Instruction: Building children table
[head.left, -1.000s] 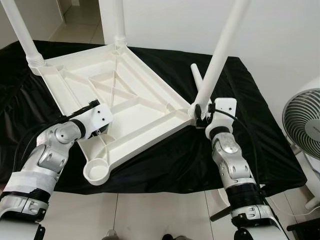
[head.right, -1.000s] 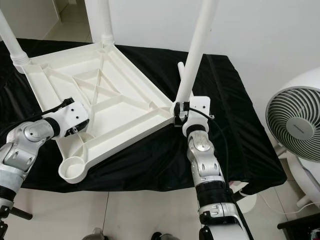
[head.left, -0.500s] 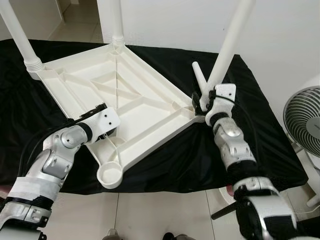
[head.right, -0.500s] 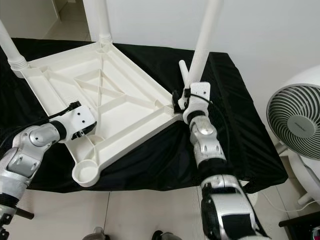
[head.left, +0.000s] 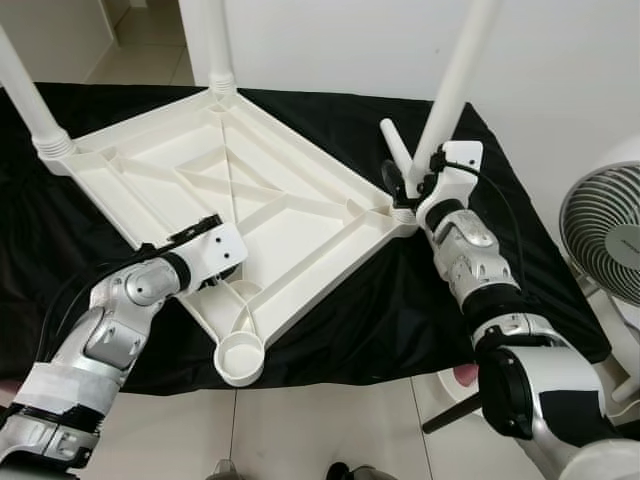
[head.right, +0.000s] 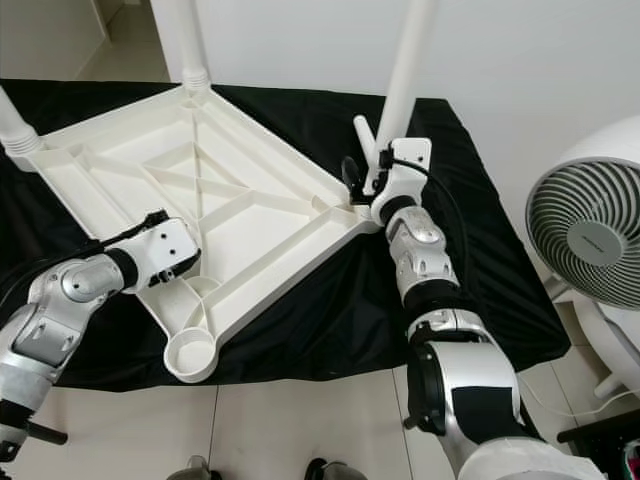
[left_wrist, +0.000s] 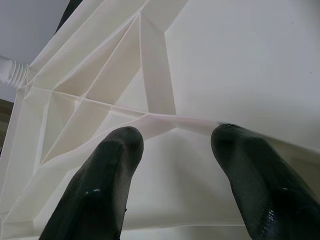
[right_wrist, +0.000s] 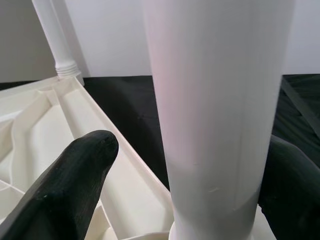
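Note:
A white plastic table top (head.left: 170, 180) lies upside down on a black cloth (head.left: 380, 300). Three white legs stand in its corners: far left (head.left: 25, 95), back (head.left: 215, 50) and right (head.left: 455, 80). The near corner socket (head.left: 240, 357) holds no leg. A loose leg (head.left: 392, 150) lies on the cloth behind the right corner. My left gripper (left_wrist: 175, 140) is open, its fingers spread against the ribs at the top's near left edge. My right gripper (head.left: 408, 185) is open around the base of the right leg (right_wrist: 215, 125). A gap shows beside one finger (right_wrist: 75, 175).
A white fan (head.left: 605, 235) stands on the floor to the right of the table. A white wall rises behind the cloth's far edge. Pale floor tiles (head.left: 330, 420) run below the near edge.
The table top has swung, and its near socket corner now sits further right. Both grippers moved with it. The right arm reaches further forward, to the leg's base.

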